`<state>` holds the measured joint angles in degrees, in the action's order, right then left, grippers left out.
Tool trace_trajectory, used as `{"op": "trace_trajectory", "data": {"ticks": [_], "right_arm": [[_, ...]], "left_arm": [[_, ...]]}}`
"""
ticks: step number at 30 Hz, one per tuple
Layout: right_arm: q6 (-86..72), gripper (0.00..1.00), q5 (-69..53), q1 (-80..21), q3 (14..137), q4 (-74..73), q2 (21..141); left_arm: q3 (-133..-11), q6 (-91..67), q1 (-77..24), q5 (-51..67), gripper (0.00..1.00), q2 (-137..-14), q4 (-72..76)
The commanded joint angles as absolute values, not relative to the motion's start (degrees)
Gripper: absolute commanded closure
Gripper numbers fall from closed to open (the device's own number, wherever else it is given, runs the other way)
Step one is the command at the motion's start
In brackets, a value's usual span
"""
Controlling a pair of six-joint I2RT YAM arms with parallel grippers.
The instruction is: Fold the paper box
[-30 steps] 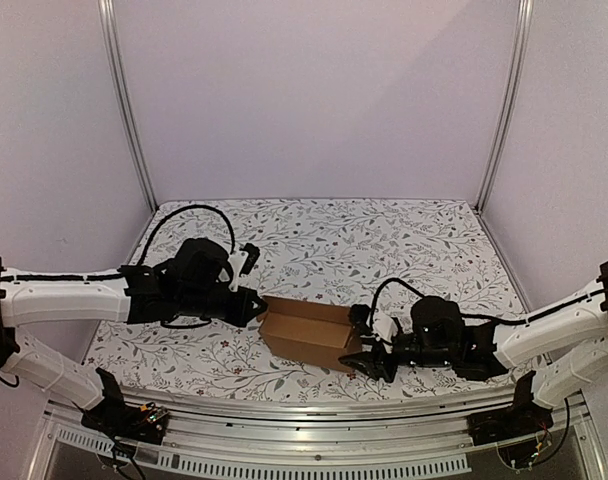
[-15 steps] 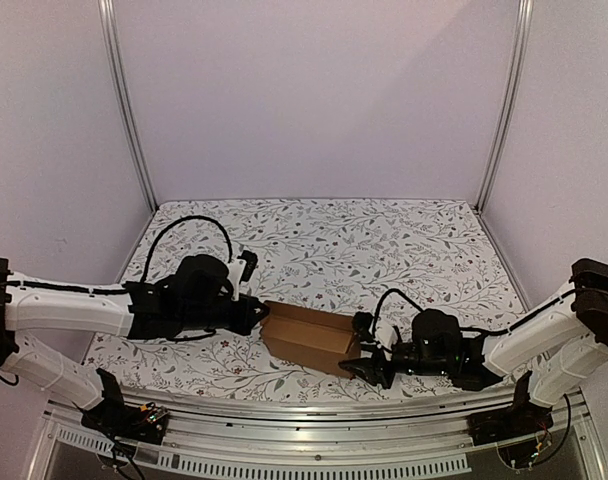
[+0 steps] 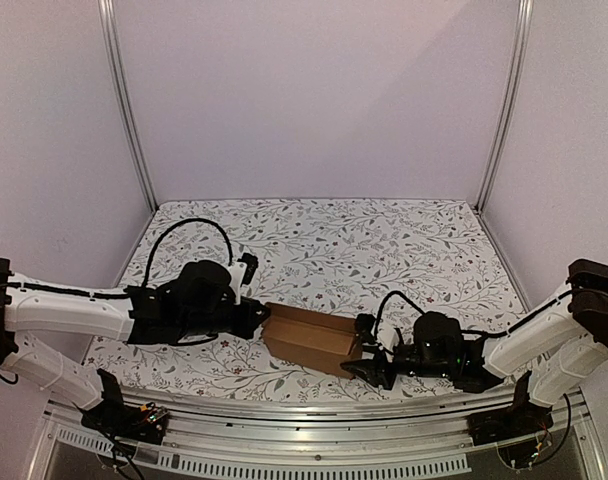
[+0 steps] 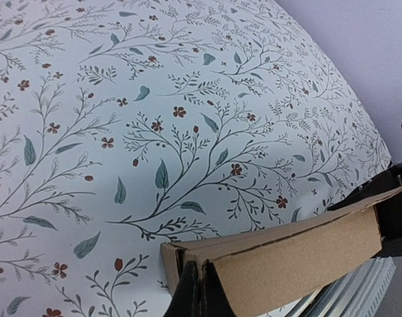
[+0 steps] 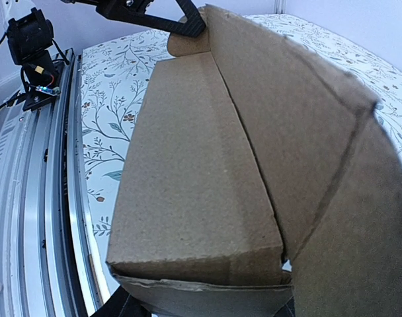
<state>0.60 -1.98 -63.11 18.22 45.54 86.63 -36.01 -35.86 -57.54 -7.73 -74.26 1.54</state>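
1. The left arm (image 3: 69, 305) is built of white, boxy plastic shells with black joint housings between them. A black cable line runs along its top edge.
2. A bulky black motor housing (image 3: 202, 288) forms its wrist, and a black cable (image 3: 184, 225) arcs out at 12 o'clock of it.
3. The left gripper (image 4: 200, 297) has two slim, matte black, tapered fingers.
4. The right arm (image 3: 534, 328) has matching white shells, with a black joint block (image 3: 596, 290) at its 2 o'clock end.
5. Its black wrist housing (image 3: 439, 345) carries a thin black cable loop (image 3: 392, 298) at 11 o'clock.
6. The right gripper (image 3: 366, 350) is black, with a small white part behind its fingers.
7. The black base clamps (image 3: 119, 412) show small coloured wires.
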Motion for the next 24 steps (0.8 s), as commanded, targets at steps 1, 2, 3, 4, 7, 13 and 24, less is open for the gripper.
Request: {"op": "trace_trajectory", "data": {"ticks": [1, 2, 3, 4, 7, 13, 24], "right_arm": [[-2.71, 0.63, 7.55, -62.04, 18.0, 47.81, 87.67], [-2.79, 0.63, 7.56, -62.03, 17.88, 47.81, 87.63], [-2.81, 0.62, 7.56, -61.98, 17.74, 47.81, 87.63], [-2.89, 0.62, 7.62, -61.99, 17.67, 47.81, 87.67], [-2.9, 0.62, 8.13, -62.01, 17.28, 48.02, 88.08], [-3.22, 0.62, 9.48, -62.05, 16.59, 48.87, 89.35], [-4.26, 0.47, 10.89, -62.03, 15.75, 48.87, 87.78]], "left_arm": [[-33.07, -38.06, -62.23, 0.19, 1.0, -75.92, -3.89], [-32.97, -38.32, -62.53, 0.18, 1.0, -76.12, -3.87], [-32.84, -38.65, -62.85, 0.18, 1.0, -76.3, -3.7], [-32.77, -38.86, -63.17, 0.18, 1.0, -76.57, -3.63], [-32.81, -39.49, -64.07, -1.81, 1.0, -77.54, -3.31], [-33.05, -40.37, -66.08, -3.07, 1.0, -79.37, -3.65], [-34.47, -41.69, -69.0, -7.3, 1.0, -82.23, -6.76]]}}
